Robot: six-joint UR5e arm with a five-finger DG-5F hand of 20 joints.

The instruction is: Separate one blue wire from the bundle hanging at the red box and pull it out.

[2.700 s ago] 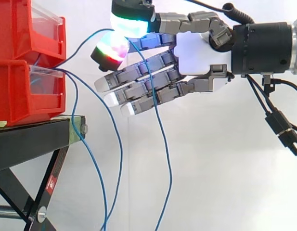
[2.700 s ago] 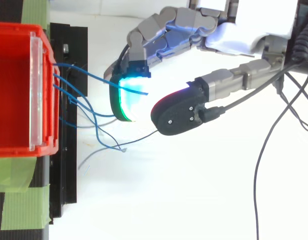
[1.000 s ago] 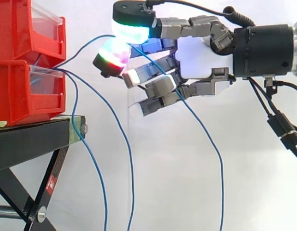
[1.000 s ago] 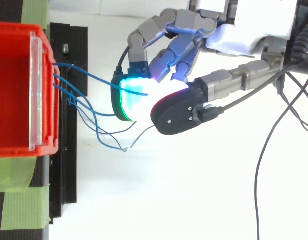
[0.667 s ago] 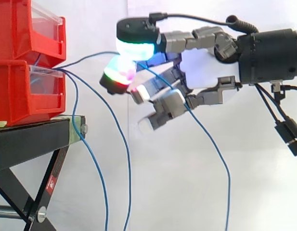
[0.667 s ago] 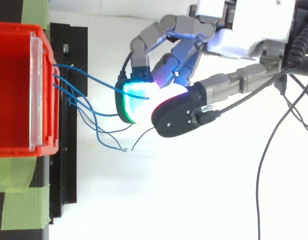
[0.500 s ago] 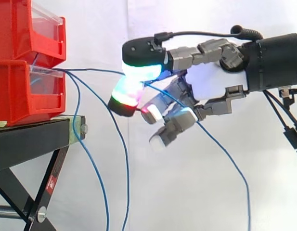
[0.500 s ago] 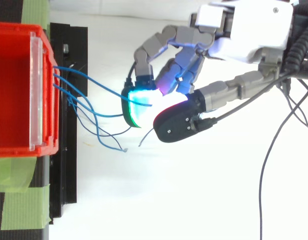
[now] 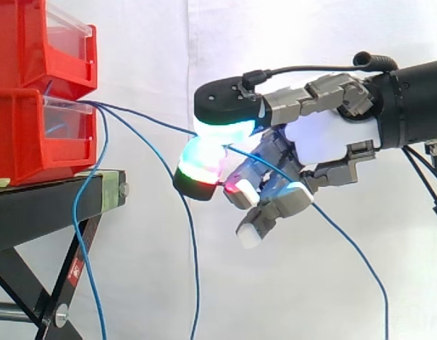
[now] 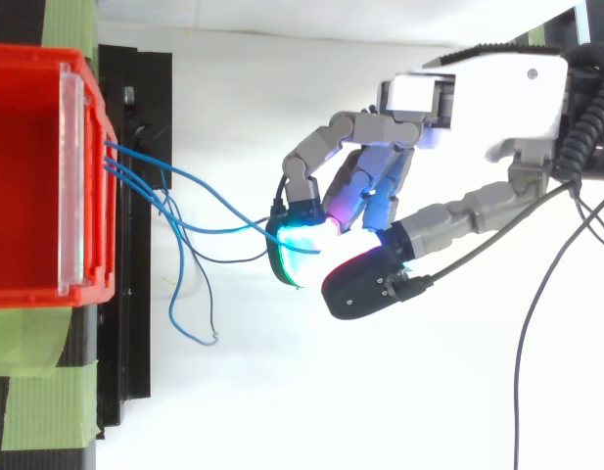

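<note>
You've got hand (image 9: 324,142) pinching blue wire (image 9: 147,117); wire straight, near-level from red box (image 9: 34,134), dipping toward hand.

Black stand (image 9: 41,207); red bins (image 9: 27,142) stacked on it; green tape (image 10: 37,409) at edge

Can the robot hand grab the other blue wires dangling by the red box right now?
Probably not yet. The robot hand is pinching one blue wire from the red box. The other wires dangle nearby with nothing blocking them.

red bins (image 9: 34,134) 2 | blue wires (image 9: 76,209) 3+ | stand (image 9: 41,205) 1 | hand (image 9: 324,138) 1
</note>
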